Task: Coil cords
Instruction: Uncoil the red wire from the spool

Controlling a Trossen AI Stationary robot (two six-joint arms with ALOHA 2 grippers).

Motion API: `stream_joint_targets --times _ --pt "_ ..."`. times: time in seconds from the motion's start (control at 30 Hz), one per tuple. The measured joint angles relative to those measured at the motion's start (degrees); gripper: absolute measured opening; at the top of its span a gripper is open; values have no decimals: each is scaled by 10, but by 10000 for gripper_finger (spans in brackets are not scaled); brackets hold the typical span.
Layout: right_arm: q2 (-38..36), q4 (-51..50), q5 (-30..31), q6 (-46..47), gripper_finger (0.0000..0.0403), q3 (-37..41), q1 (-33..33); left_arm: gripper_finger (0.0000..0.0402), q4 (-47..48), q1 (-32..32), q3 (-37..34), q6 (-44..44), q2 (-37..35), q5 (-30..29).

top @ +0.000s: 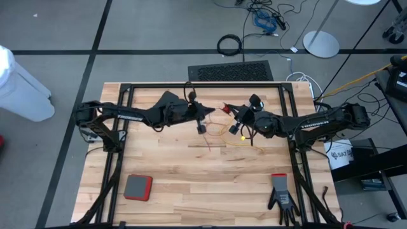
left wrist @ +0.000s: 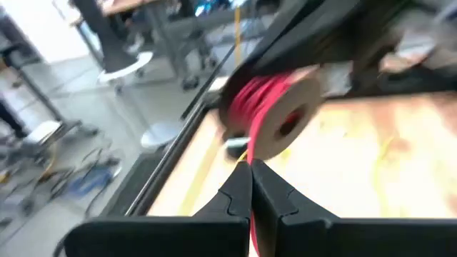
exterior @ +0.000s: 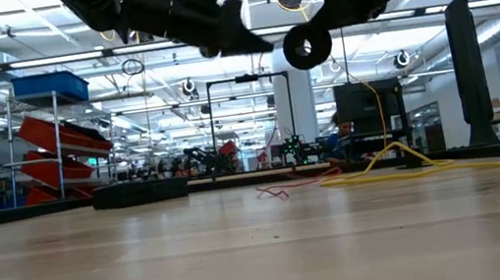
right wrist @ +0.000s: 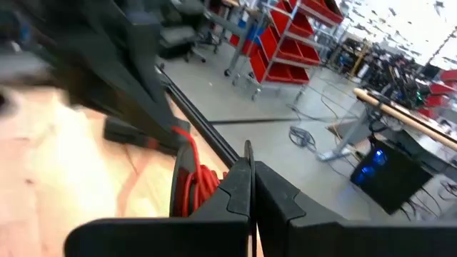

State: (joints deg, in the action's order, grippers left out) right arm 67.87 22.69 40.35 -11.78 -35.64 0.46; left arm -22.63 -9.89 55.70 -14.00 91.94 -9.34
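Observation:
A small round reel [left wrist: 275, 114] wound with reddish-orange cord [right wrist: 198, 187] hangs in the air between my two grippers, above the table's far middle. In the low view the reel [exterior: 308, 47] shows as a black ring with a pale centre. My right gripper [right wrist: 250, 175] is shut on it. My left gripper [left wrist: 250, 175] is shut on the cord just in front of the reel. Slack reddish-orange cord [exterior: 282, 190] and a loose heap of yellow cord [exterior: 403, 169] lie on the wood below. My left gripper pinches a single strand of the reddish-orange cord [left wrist: 251, 223] between its two shut fingers, close to the reel, coming roughly level from the table's left. The strand runs on to the reel's winding. My right gripper pinches the reel's thin dark rim [right wrist: 248, 153] between its two fingers, coming roughly level from the table's right. The reel is lifted clear of the table and stands on edge.
A red and grey flat pad [top: 137, 187] lies near the table's front left. A black glove with a red cuff [top: 281, 197] lies at the front right. Black frame rails [top: 121, 127] run along the table's sides and far edge.

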Motion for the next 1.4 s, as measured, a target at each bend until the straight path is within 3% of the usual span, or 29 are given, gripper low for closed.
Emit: stream_joint_targets --times 0.27,0.5,0.73,0.97,1.4 --pt "-1 15 -32 7 0 0 7 0 21 -12 0 11 12 6" --pt "-6 108 -75 -8 0 -6 8 0 20 -12 -1 39 57 12" --pt "-6 166 -62 -34 0 -5 3 0 -61 11 0 62 93 64" --pt "-5 166 -40 -41 0 -5 -22 0 -115 34 0 62 92 84" --pt "2 114 -41 -37 0 -5 -49 0 -77 81 35 15 78 117"
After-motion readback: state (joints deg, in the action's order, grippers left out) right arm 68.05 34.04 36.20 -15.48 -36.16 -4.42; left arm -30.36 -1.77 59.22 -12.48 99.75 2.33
